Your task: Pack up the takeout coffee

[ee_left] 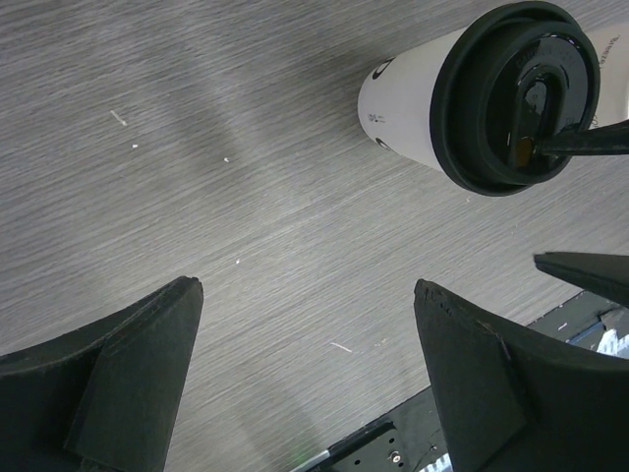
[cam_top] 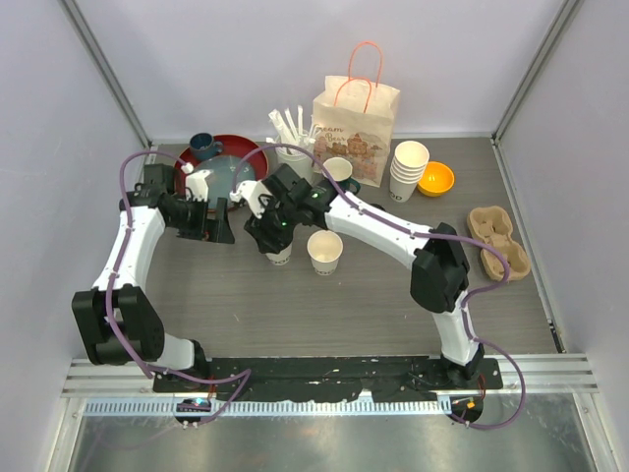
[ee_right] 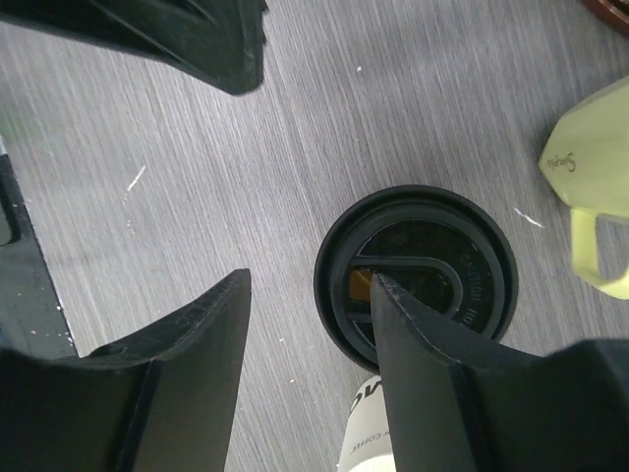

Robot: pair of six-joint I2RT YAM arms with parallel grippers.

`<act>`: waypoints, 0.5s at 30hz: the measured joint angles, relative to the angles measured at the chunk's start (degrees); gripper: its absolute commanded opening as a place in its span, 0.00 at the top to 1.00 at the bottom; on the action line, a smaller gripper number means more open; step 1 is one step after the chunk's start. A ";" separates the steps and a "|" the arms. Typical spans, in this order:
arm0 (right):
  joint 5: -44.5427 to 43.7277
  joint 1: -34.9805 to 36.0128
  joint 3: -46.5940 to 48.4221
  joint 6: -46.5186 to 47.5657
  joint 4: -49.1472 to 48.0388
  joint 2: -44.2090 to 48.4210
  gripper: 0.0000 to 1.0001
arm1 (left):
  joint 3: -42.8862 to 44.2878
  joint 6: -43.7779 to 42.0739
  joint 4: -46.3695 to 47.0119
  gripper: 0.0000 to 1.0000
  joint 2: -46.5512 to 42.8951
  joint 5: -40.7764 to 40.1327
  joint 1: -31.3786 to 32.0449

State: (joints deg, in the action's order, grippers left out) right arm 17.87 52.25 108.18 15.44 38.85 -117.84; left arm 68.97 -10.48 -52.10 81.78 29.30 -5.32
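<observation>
Top external: lidless cup stands just beside lidded cup.

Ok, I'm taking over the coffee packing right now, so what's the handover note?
Left tool: open, empty, beside the lidded cup.
Right tool: open over that cup, gripping nothing.
Second cup: lidless, standing just right of the first.
Done: one cup has its lid.
Left: neither cup is in the cardboard carrier or the paper bag; probably lid the second, then pack both.
</observation>
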 measured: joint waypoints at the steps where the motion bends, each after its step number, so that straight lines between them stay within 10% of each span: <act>1: 0.31 -0.13 0.17 -0.48 -0.04 0.50 0.41 | 0.02 0.00 -0.02 0.10 0.00 0.17 0.13; 9: -1.53 -2.60 0.44 -10.97 -2.93 5.92 0.64 | 3.50 1.25 -1.79 0.41 0.76 2.08 2.56; 15: -11.47 -8.02 -4.83 -24.63 -7.72 9.22 0.61 | 5.46 11.19 2.36 0.54 1.29 5.27 7.06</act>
State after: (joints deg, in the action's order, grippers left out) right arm 6.39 44.23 103.35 -9.19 31.14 -108.62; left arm 74.43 0.71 -49.74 83.07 34.57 1.74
